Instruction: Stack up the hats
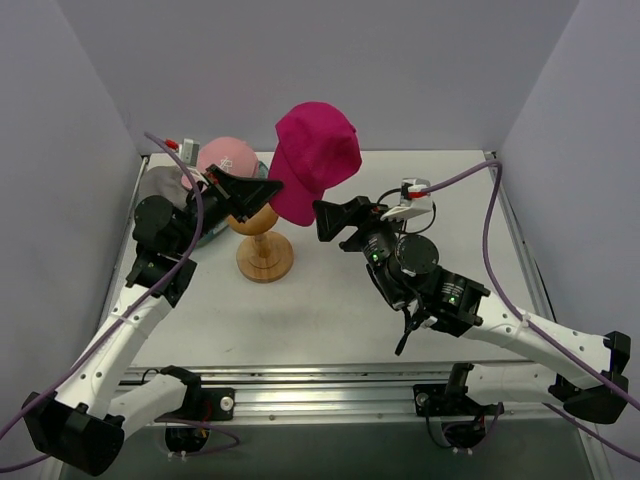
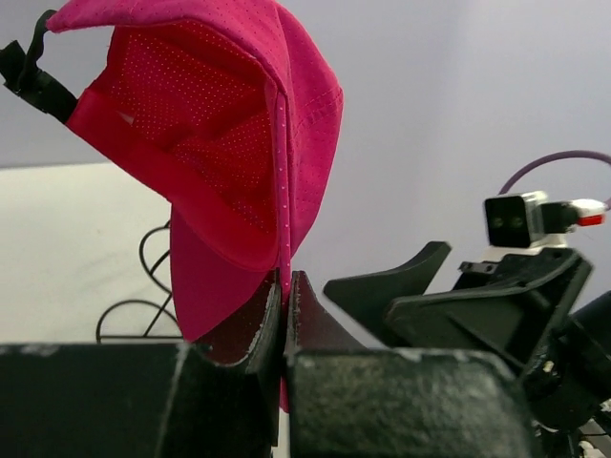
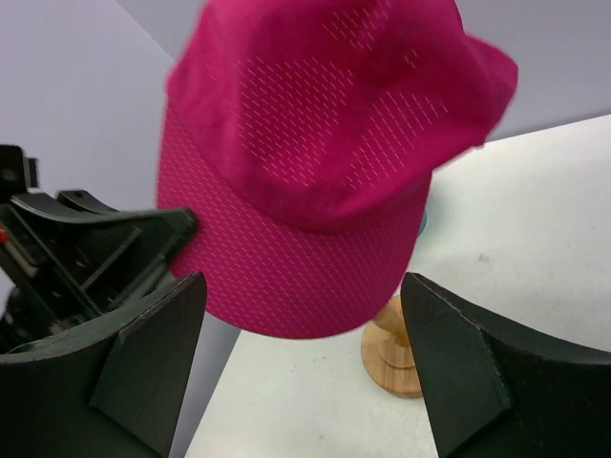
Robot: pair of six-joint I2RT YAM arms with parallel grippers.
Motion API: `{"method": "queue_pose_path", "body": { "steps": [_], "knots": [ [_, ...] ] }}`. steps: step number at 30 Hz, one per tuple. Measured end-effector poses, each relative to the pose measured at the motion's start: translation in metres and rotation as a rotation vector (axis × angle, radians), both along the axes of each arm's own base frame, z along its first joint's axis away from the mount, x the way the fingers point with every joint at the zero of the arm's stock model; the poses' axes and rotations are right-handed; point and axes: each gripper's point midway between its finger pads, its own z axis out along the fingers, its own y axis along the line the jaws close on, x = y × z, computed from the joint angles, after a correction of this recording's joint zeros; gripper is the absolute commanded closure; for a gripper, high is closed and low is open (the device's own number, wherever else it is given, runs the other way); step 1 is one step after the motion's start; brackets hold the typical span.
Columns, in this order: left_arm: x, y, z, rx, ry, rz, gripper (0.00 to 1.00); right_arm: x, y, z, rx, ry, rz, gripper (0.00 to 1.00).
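Observation:
A magenta cap (image 1: 315,160) hangs in the air above the table, back centre. My left gripper (image 1: 268,190) is shut on its lower edge, and the left wrist view shows the fabric (image 2: 220,143) pinched between the jaws (image 2: 286,291). My right gripper (image 1: 325,218) stands open just right of the cap, low by its brim. In the right wrist view the brim (image 3: 296,277) hangs between and slightly above the fingers (image 3: 301,353), not touching either. A light pink cap with a white logo (image 1: 228,158) and a grey cap (image 1: 160,183) lie at the back left.
A round-topped wooden hat stand (image 1: 264,250) stands on the table under the left gripper, also seen in the right wrist view (image 3: 391,358). A teal tub rim (image 1: 263,170) shows beside the pink cap. Walls close the table on three sides.

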Motion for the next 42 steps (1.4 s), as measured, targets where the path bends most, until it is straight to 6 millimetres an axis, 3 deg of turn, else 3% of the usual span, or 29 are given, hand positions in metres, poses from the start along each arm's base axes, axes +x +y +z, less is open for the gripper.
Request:
{"method": "queue_pose_path", "body": {
  "steps": [4,7,16,28,33,42],
  "knots": [
    [0.006,-0.006,-0.032,0.022,0.080,0.009,0.98,0.001,-0.002,0.003,0.013,-0.004,-0.014,0.21],
    [0.007,-0.007,-0.043,0.028,0.111,0.024,0.98,0.002,0.000,0.003,0.013,-0.008,-0.012,0.20],
    [0.012,0.004,-0.047,0.041,0.187,0.134,0.98,-0.005,0.029,-0.030,-0.152,0.006,0.046,0.20],
    [0.007,0.020,-0.047,0.046,0.222,0.249,0.98,-0.008,0.032,-0.045,-0.184,0.015,0.067,0.19],
    [0.008,0.022,-0.049,0.054,0.234,0.260,0.98,-0.010,0.026,-0.055,-0.207,0.021,0.067,0.18],
    [0.001,0.015,-0.047,0.067,0.204,0.208,0.98,-0.016,-0.012,-0.050,-0.158,0.035,-0.002,0.18]
  ]
}}
